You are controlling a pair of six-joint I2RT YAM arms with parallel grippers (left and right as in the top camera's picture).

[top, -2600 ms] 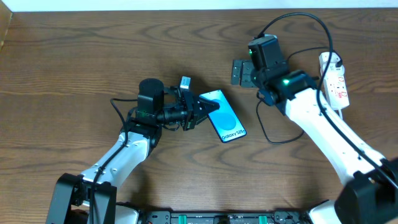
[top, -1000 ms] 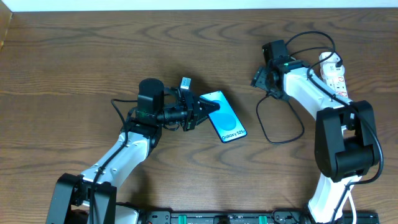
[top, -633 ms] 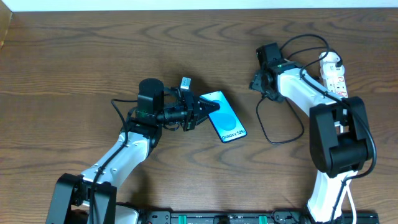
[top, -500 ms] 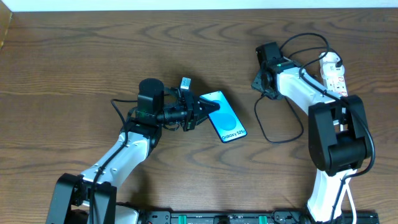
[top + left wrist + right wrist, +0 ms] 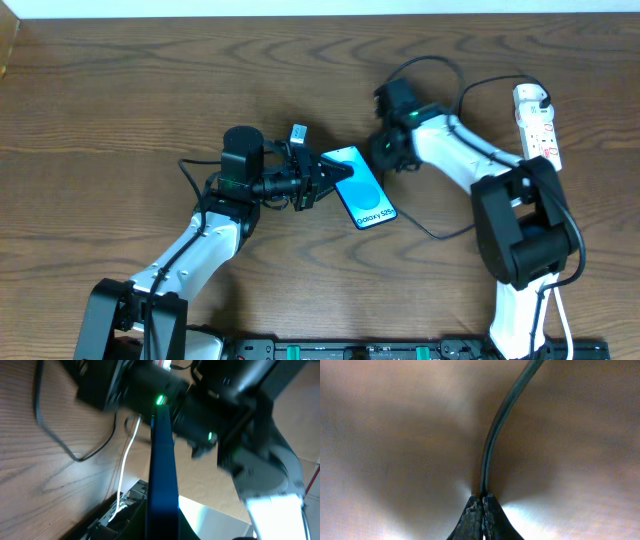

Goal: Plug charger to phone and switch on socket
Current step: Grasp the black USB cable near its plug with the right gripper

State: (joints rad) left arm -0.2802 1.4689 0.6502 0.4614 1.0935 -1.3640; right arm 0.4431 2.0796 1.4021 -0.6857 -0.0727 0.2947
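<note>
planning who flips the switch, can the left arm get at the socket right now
Probably not. The left gripper has its jaws shut on the phone, and the socket lies far off to the right, beyond the right arm, which stands between them.

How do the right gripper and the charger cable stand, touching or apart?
Touching. Right wrist view shows the right gripper shut, pinching the charger cable.
</note>
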